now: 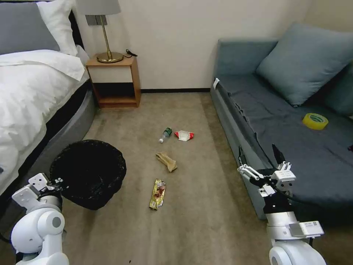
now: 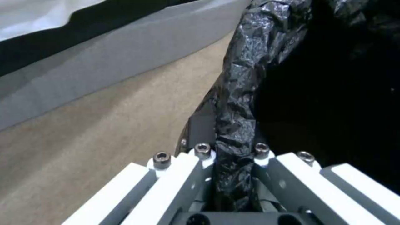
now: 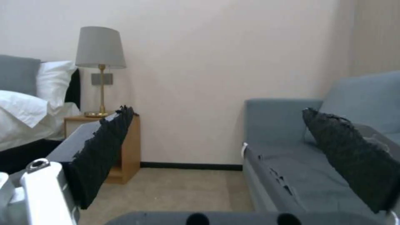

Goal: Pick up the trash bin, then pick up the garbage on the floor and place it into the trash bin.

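Trash bin point(image 1: 88, 173), lined with a black bag, is at about eight o'clock in the head view, held up off the carpet point(image 1: 198, 221) just beside the bed point(image 1: 29, 88). The left gripper point(image 1: 59, 183) meets the bin's rim at its nine o'clock edge; in the left wrist view the left gripper point(image 2: 233, 175) has its fingers closed on the crinkled black rim of the trash bin point(image 2: 242, 93), one finger outside and one inside.

Four pieces of garbage lie on the carpet toward the centre. A gold-brown snack wrapper point(image 1: 157, 194) lies nearest the robot, at about three o'clock from the bin. A tan paper wad point(image 1: 166, 161) lies beyond it. Farther still, a small clear bottle with a green label point(image 1: 166, 134) lies just beside a red-and-white packet point(image 1: 184, 135), which is at its three o'clock.

The right gripper point(image 1: 261, 159) hovers at about four o'clock in the head view, over the front edge of the blue sofa point(image 1: 294, 147), its fingers spread apart and holding nothing. In the right wrist view the two dark pads point(image 3: 104, 147) of the right gripper point(image 3: 217, 150) stand wide apart. A yellow tape roll point(image 1: 315, 121) rests on the sofa seat.
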{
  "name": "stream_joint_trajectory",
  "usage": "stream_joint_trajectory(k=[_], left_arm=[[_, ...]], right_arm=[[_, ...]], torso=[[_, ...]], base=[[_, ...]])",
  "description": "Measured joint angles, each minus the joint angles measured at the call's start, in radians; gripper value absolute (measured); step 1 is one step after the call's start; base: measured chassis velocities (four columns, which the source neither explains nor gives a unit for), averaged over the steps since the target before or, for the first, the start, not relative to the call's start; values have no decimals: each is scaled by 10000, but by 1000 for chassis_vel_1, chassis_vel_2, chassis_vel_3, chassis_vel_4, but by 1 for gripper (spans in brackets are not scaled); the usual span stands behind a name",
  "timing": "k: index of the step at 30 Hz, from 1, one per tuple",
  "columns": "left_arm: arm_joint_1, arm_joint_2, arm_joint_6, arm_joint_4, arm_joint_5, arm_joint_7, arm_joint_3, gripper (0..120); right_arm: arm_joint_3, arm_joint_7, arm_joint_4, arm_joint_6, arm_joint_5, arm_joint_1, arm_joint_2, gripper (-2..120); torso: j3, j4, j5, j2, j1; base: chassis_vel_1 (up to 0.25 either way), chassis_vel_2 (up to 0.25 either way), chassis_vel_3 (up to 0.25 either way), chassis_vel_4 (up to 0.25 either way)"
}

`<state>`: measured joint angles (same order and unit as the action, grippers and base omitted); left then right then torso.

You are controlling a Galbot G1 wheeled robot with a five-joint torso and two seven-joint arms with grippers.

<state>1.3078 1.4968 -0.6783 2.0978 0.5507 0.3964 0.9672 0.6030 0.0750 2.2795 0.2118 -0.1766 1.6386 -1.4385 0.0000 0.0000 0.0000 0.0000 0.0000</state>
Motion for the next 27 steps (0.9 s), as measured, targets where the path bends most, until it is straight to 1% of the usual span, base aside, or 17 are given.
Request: stream_joint_trajectory(k=[27], left_arm=[[-33, -5, 8, -17, 10, -31, 71, 2]], right_arm=[[-27, 111, -98, 46, 53, -91, -11, 100]], torso=[[0, 0, 0, 0, 0]], base=[[-95, 96, 98, -97]])
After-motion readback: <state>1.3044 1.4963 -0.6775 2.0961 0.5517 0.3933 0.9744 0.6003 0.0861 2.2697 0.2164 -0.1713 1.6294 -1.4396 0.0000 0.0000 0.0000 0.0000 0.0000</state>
